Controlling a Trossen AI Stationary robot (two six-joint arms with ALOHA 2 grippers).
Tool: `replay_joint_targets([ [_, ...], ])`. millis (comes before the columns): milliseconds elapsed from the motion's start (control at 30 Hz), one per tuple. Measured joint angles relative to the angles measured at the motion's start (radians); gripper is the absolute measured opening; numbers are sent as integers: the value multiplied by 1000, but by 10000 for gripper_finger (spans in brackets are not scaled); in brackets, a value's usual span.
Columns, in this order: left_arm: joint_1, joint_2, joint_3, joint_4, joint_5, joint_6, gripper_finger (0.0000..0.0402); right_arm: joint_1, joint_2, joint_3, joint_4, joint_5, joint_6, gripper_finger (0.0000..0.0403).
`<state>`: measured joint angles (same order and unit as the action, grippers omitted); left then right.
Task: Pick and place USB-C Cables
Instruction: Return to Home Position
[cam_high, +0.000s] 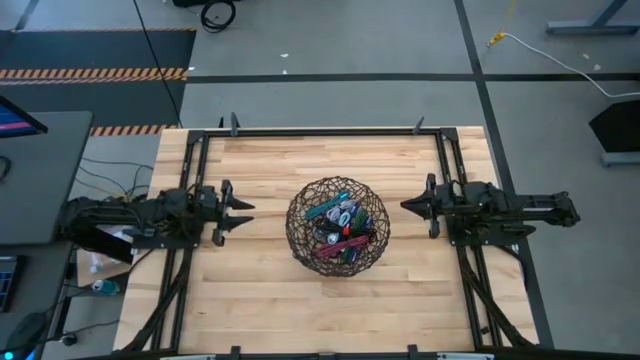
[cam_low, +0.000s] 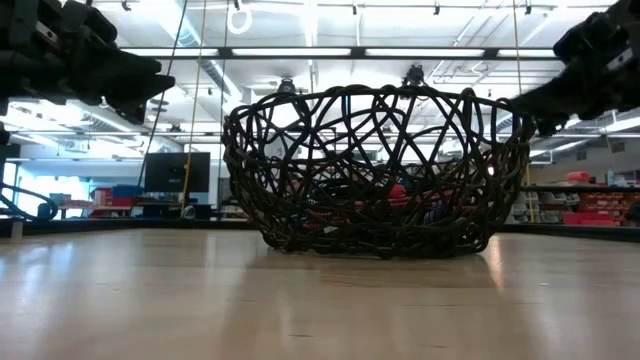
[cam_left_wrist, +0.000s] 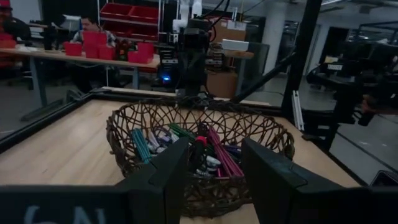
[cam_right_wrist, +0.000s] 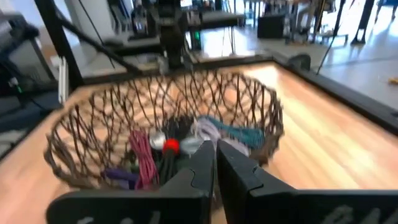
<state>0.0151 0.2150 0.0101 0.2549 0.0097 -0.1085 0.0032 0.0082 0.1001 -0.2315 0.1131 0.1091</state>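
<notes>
A round dark wire-mesh basket (cam_high: 338, 230) stands on the middle of the wooden table and holds several coiled USB-C cables (cam_high: 340, 232) in teal, maroon, purple, green and grey; they also show in the left wrist view (cam_left_wrist: 186, 149) and the right wrist view (cam_right_wrist: 180, 149). My left gripper (cam_high: 245, 213) hovers left of the basket, above the table, open and empty; its fingers point at the basket (cam_left_wrist: 214, 168). My right gripper (cam_high: 407, 206) hovers right of the basket, shut and empty (cam_right_wrist: 216, 163).
The basket (cam_low: 378, 170) rests by its base on the table (cam_high: 260, 300). A black frame (cam_high: 320, 131) runs around the tabletop. A person sits at a far bench behind red bins (cam_left_wrist: 124, 50) in the room beyond.
</notes>
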Motion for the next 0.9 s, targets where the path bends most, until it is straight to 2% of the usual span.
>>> replay_joint_targets([
  [133, 0, 0, 0, -15, 0, -3, 156, 0, 0, 0, -57, 1, 7, 25],
  [367, 0, 0, 0, -14, 0, -7, 156, 0, 0, 0, -56, -1, -57, 25],
  [900, 0, 0, 0, -13, -1, -11, 156, 0, 0, 0, -47, -2, -31, 25],
])
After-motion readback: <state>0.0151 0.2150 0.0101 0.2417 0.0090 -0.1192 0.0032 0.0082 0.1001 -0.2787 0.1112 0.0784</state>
